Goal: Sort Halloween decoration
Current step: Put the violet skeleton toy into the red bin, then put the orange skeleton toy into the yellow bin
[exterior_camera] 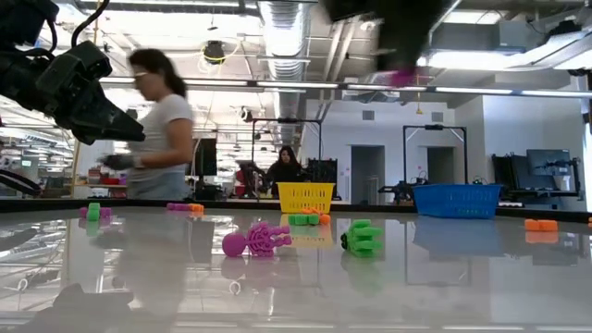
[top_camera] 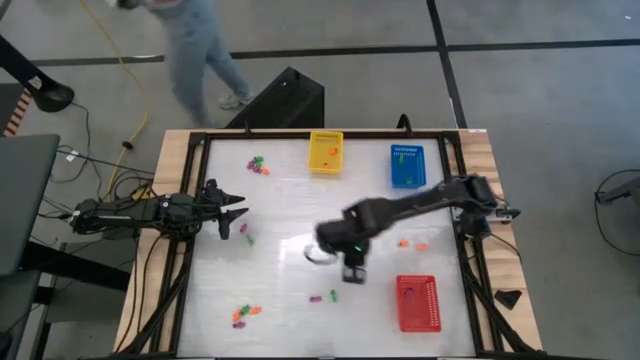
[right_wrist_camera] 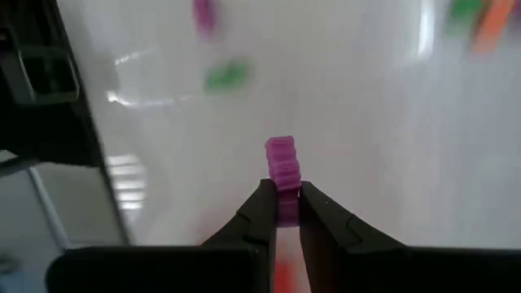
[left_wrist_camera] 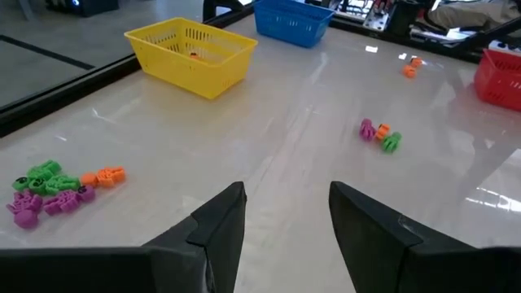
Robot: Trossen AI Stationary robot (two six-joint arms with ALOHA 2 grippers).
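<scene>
We have a purple trinket (right_wrist_camera: 282, 172) pinched between the nearly closed fingers of the right gripper (top_camera: 353, 272), which hangs above the table (top_camera: 290, 215) just to the left of the red basket (top_camera: 418, 303), our landmark here. The left gripper (top_camera: 232, 212) waits far to the left of that basket at the table's left rim, its fingers (left_wrist_camera: 218, 224) spread and empty. We judge the sorting to be only begun: the yellow basket (top_camera: 326, 152) and the blue basket (top_camera: 407, 165), both along the far rim beyond the red one, each seem to hold a piece or two, and the red basket shows one small thing inside. Much is left: a cluster (top_camera: 258, 165) far up and left of the red basket, a pair (top_camera: 245, 233) near the left gripper, another cluster (top_camera: 245, 314) well to the left near the front rim, two pieces (top_camera: 323, 297) just left of the basket, and orange pieces (top_camera: 412, 244) just beyond it. The stretch between gripper and red basket is bare, so we expect a short carry; the basket's wall and the table's right rail are the edges to mind.
</scene>
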